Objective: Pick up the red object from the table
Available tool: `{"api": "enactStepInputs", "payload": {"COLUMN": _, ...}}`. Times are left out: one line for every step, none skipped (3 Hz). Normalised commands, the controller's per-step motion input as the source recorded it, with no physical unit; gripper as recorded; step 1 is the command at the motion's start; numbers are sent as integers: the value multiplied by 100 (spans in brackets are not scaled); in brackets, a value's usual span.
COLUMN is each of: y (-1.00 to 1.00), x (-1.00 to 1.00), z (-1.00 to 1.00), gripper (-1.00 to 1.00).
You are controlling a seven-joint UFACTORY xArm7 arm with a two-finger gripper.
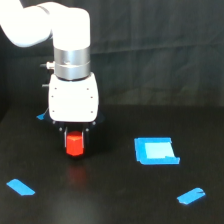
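You are looking at a white robot arm [65, 45] standing over a wide black bench [115, 200], seen from the exterior view. Its claw [75, 133] hangs just under a white box-shaped wrist housing, toward the exterior view's left. The red object [75, 144], a small red-orange block, sits directly beneath it, between two short dark fingers [62, 131]. The fingers flank the block's upper part, but you cannot tell whether they are pressed onto it or only sitting close beside it.

A faint reddish reflection shows on the bench just below the block. This suggests the block may be slightly off the surface, though the view does not settle that.

Elsewhere on the bench lie a blue square patch [156, 151] toward the exterior view's right, and two blue tape strips, one low on the left [21, 187] and one low on the right [191, 196], all well apart from the block.

The main risk, as a judgement: only the top of the block appears to sit between the fingers, so a shallow hold could let it slip or tip out if you raise the arm quickly. If the fingers meet its angled faces unevenly, the block may twist and drop back to the bench.
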Motion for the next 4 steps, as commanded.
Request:
{"api": "enactStepInputs", "payload": {"y": -6, "x": 1, "z": 99, "gripper": -96}}
{"api": "enactStepInputs", "payload": {"y": -6, "x": 11, "z": 86, "gripper": -100}}
{"api": "enactStepInputs", "payload": {"y": -2, "x": 19, "z": 96, "gripper": -97}}
{"api": "enactStepInputs", "payload": {"y": -2, "x": 8, "z": 94, "gripper": -95}}
